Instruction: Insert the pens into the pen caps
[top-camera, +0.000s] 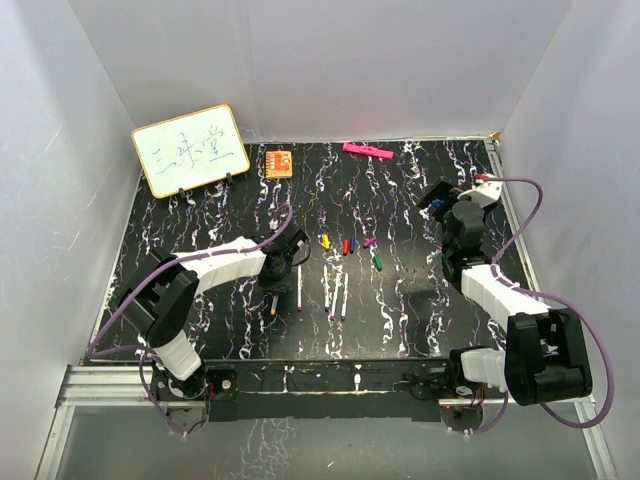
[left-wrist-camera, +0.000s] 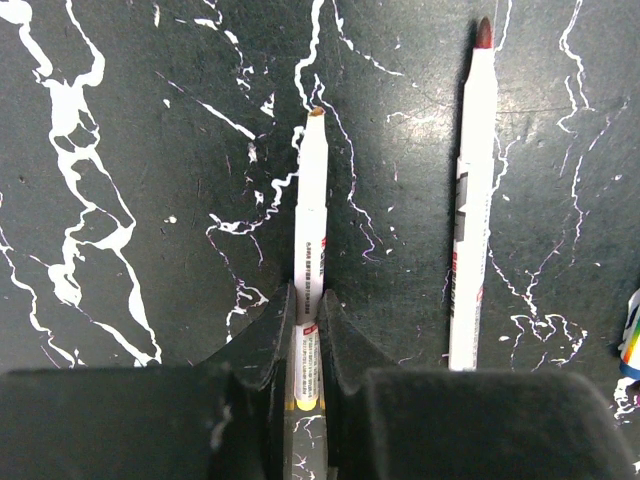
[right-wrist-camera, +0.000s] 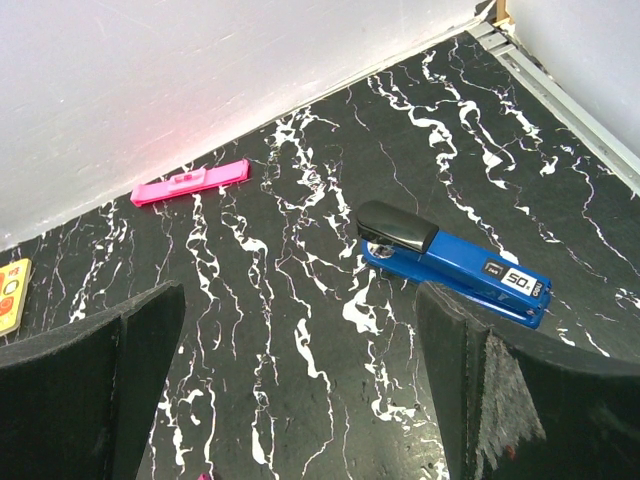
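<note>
Pinching a white pen (left-wrist-camera: 311, 220), the left tool (left-wrist-camera: 308, 305) leaves its rear end in view; the right tool (right-wrist-camera: 300, 320) gapes wide.

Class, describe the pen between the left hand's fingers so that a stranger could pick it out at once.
Start at the black marbled table and find the left hand, left of the row of loose pens. The pen lies pinched between its fingers. Unlike the red-tipped pen beside it, its tip is yellowish.
</note>
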